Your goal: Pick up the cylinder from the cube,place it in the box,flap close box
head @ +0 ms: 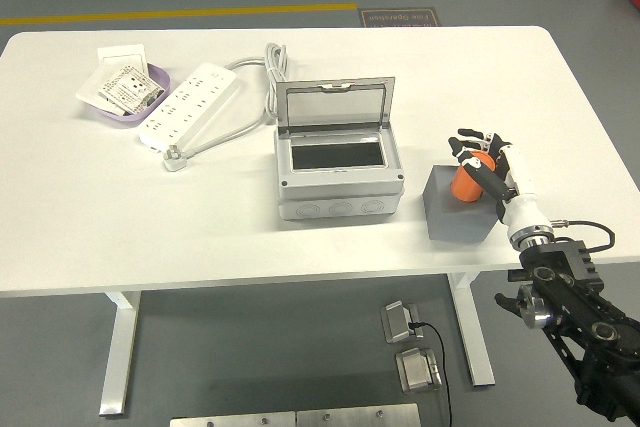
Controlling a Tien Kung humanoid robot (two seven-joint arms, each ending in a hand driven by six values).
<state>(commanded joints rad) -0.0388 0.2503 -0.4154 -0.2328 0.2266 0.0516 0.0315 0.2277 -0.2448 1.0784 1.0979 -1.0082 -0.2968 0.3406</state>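
Grey and hinged, the box [338, 169] sits lid-up, and right of it the orange cylinder [465, 184] sits tilted on the dark cube [456, 215], right hand [487, 167] fingers wrapping its sides, probably light, rigid, smooth, best gripped mid-body.

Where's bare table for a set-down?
Free: the near strip of the white table, and the gap between the grey flap-lid box and the dark grey cube. Crowded: far left, around the purple tray and white power strip.
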